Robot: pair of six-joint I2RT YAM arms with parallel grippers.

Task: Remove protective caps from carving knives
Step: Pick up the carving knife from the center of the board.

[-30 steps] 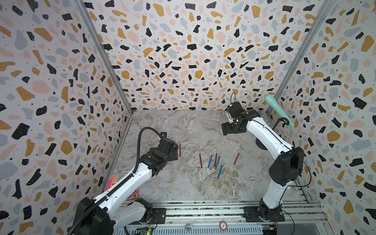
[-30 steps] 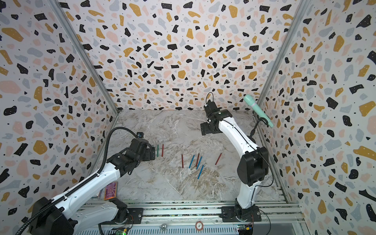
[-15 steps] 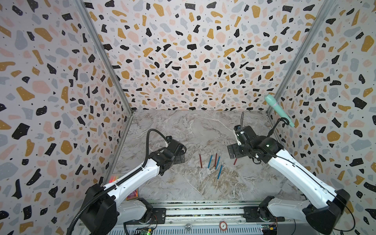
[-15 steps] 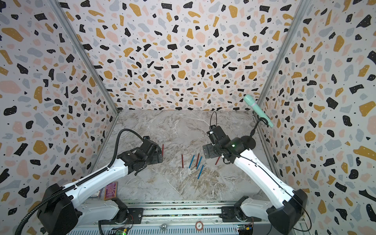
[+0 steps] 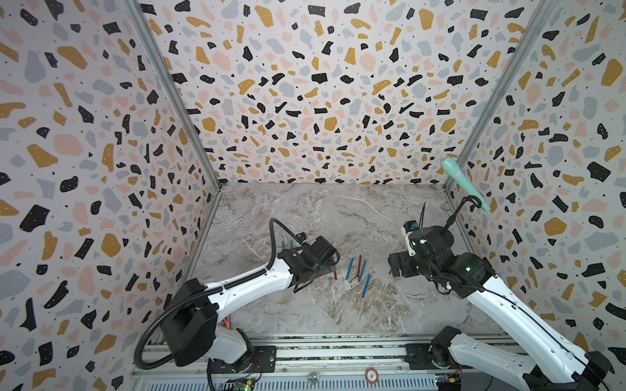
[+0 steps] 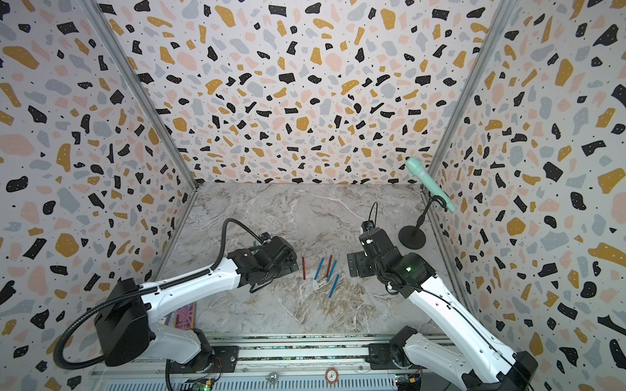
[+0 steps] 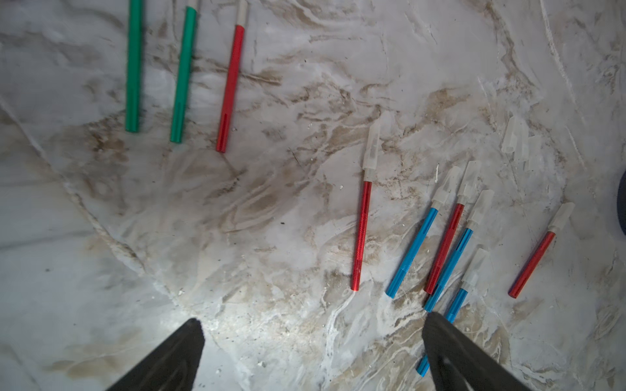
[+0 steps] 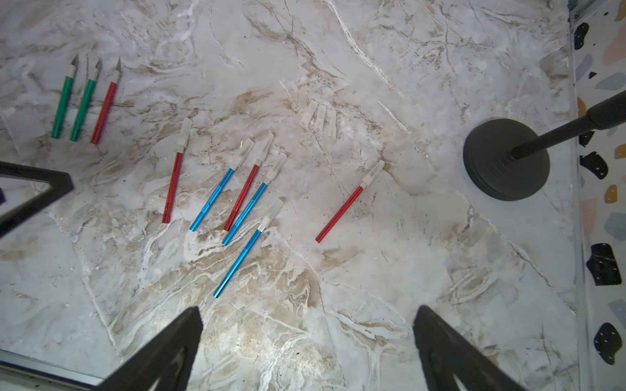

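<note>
Now both claws hang wide and empty, left claw point(image 7: 311, 321) and right claw point(image 8: 306, 310), over six capped carving knives point(image 8: 211, 199) mid tabletop point(image 8: 372, 270); best pin one shaft, then pull its cap point(image 8: 185, 135) straight off.

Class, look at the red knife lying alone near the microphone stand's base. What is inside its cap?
The frosted cap sits over the tip of the red knife. Its milky plastic hides what is inside; no grey blade shows through in either wrist view.
</note>
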